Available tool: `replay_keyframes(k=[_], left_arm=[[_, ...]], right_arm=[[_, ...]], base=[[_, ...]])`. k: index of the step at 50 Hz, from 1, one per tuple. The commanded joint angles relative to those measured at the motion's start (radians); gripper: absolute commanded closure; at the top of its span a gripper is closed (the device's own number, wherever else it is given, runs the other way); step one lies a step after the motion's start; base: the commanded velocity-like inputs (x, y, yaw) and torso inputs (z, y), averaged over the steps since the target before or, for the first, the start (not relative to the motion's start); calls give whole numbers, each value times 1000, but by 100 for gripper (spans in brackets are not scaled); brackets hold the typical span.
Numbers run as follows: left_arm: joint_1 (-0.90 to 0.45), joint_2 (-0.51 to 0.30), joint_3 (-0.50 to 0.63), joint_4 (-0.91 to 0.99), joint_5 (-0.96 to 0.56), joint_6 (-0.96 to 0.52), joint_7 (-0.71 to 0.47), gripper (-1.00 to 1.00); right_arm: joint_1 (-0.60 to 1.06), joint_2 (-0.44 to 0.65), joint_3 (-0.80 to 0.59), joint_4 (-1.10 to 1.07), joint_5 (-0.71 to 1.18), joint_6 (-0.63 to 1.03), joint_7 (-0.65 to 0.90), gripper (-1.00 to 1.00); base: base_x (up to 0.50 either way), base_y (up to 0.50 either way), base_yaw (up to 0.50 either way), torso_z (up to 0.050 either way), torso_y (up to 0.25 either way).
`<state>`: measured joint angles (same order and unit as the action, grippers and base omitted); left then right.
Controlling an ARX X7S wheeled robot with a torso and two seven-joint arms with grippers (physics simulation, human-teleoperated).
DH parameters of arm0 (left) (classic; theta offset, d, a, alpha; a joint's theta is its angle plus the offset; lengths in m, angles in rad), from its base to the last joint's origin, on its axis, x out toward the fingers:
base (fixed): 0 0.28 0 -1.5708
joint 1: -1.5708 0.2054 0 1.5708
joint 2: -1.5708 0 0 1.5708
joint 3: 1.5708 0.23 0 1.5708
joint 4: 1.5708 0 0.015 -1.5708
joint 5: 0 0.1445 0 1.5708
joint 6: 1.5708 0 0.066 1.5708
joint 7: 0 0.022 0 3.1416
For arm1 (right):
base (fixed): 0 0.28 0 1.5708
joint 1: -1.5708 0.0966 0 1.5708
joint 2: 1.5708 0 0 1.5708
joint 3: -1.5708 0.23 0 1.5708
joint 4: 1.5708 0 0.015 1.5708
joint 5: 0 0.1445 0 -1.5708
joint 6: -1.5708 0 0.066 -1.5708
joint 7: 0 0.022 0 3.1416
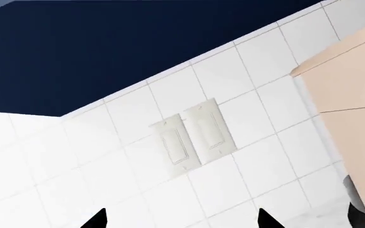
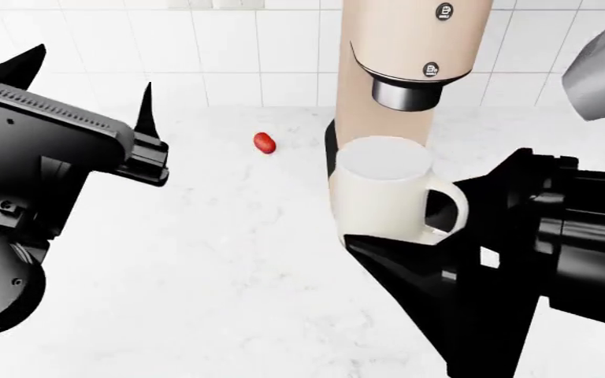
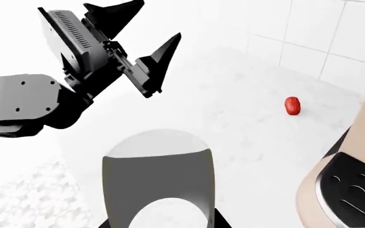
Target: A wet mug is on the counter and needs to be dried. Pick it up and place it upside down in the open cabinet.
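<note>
The cream-white mug is upside down in my right gripper, in front of the coffee machine, with its loop handle toward the gripper body. In the right wrist view the mug fills the space between the jaws of the right gripper, which is shut on it. My left gripper is open and empty, raised at the left above the white marbled counter. It also shows in the right wrist view. In the left wrist view the left gripper faces the tiled wall. The open cabinet is out of view.
A tall beige coffee machine stands at the back against the tiled wall, right behind the mug. A small red object lies on the counter to its left. Two wall switches and a dark blue surface are above.
</note>
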<state>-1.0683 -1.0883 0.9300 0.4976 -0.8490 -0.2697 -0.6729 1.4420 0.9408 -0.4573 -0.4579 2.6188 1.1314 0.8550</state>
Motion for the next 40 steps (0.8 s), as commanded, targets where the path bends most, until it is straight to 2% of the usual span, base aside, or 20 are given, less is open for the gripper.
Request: replay_keyframes(k=[1,11,40], left_arm=[[-5,-1,-21,-10,-154,-36,14,-100],[-8,-7,-33,-6,-265,-60,30,-100],[25,1,-41,-37,-352,-63,-2,-100]], right_arm=[[210,-8,-98,36,113,-26,99,100],[355,-38,-167,83,185,-36,165,100],[682,-157,-307,388,244,27,277,100]], base=[[0,0,0,0,0],[0,0,0,0,1],[0,0,0,0,0]])
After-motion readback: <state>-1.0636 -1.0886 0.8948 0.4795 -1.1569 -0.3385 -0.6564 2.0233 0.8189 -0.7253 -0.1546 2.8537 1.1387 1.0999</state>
